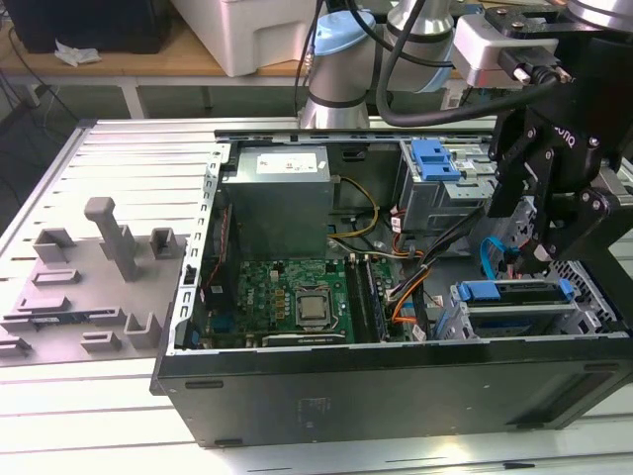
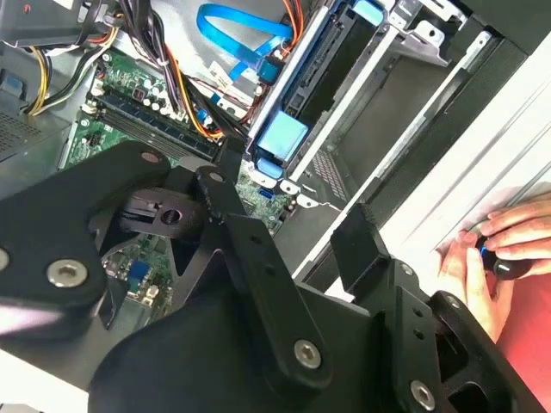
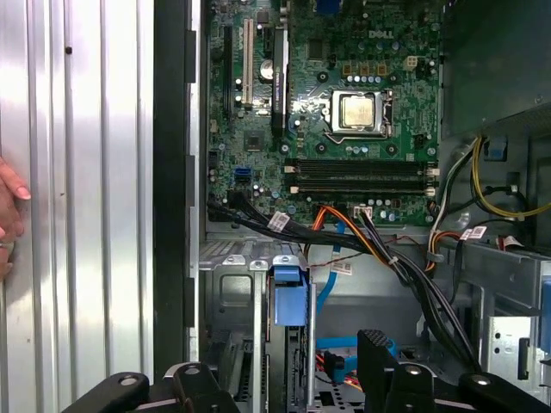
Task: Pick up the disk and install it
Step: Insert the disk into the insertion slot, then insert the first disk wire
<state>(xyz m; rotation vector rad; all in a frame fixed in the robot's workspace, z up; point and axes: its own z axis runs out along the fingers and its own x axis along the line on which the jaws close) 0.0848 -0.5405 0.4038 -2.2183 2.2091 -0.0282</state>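
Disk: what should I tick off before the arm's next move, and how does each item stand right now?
1. Gripper empty, fingers apart: ok.
2. Disk sitting in the drive cage: ok.
3. Disk pushed fully home: cannot tell.
4. Gripper clear of the cage, hanging above it: ok.
5. Person's hand away from the computer case: not ok, it is over the table right beside it.

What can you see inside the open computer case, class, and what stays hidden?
A green motherboard with its processor, a grey power supply, cable bundles and the disk in its cage. The power supply covers whatever lies beneath it.
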